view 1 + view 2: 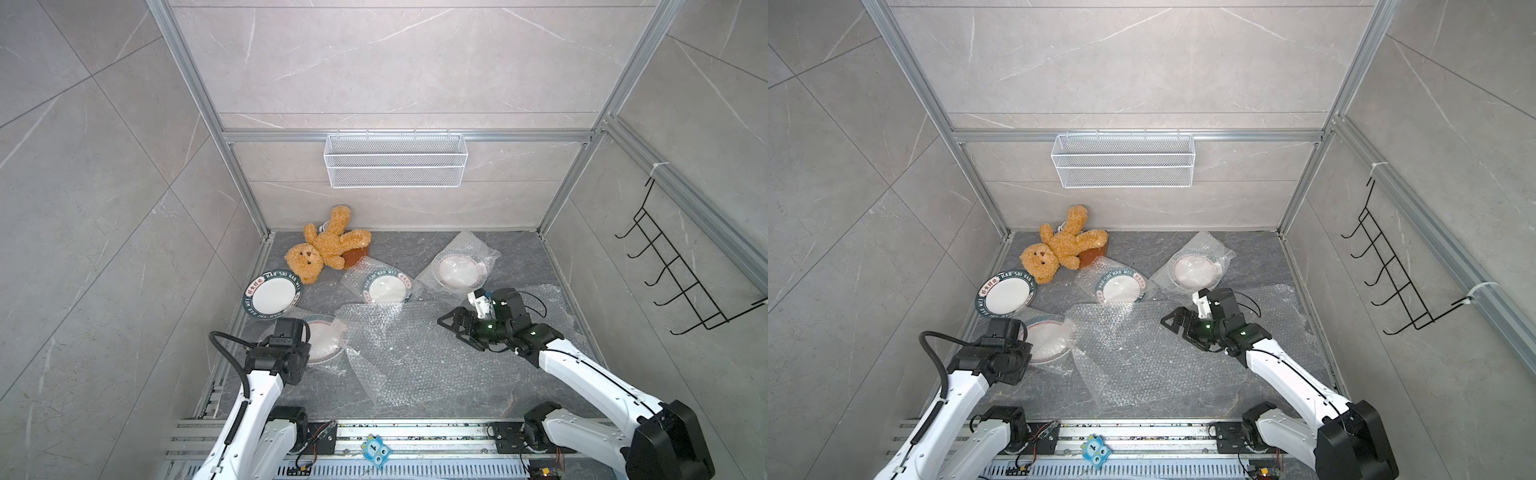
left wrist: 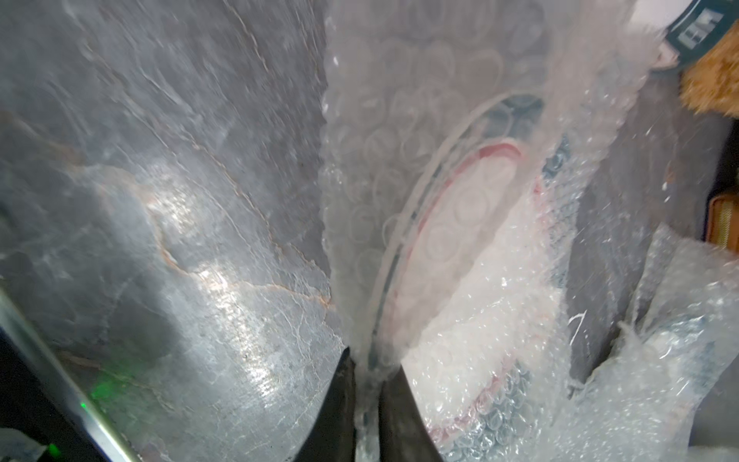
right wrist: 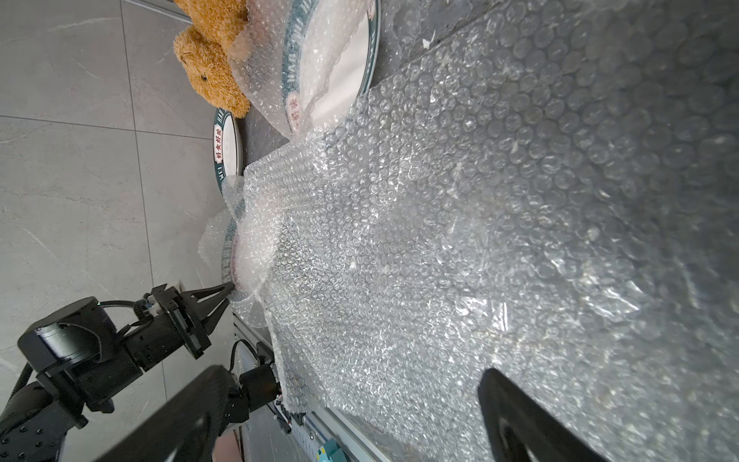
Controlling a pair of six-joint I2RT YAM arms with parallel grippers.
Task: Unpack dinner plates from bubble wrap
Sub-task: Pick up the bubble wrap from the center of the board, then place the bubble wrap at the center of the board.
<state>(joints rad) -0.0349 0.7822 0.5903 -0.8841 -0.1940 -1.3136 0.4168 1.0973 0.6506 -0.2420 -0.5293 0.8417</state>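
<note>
A bare dinner plate (image 1: 272, 296) lies at the left. Three more lie in bubble wrap: one by the left arm (image 1: 326, 338), one mid-table (image 1: 386, 287), one at the back right (image 1: 457, 270). My left gripper (image 2: 370, 380) is shut on the bubble wrap (image 2: 400, 180) at the near plate's edge; the plate's green rim (image 2: 516, 116) runs down to the jaws under the wrap. In the right wrist view the left gripper (image 3: 230, 290) pinches that same edge. My right gripper (image 1: 457, 330) hangs open over a large loose bubble wrap sheet (image 1: 415, 349), holding nothing.
A brown teddy bear (image 1: 326, 249) lies at the back left on a brown slab (image 1: 356, 255). A white wire basket (image 1: 395, 160) hangs on the back wall and a black hook rack (image 1: 681, 274) on the right wall. A metal rail (image 1: 415, 432) runs along the front.
</note>
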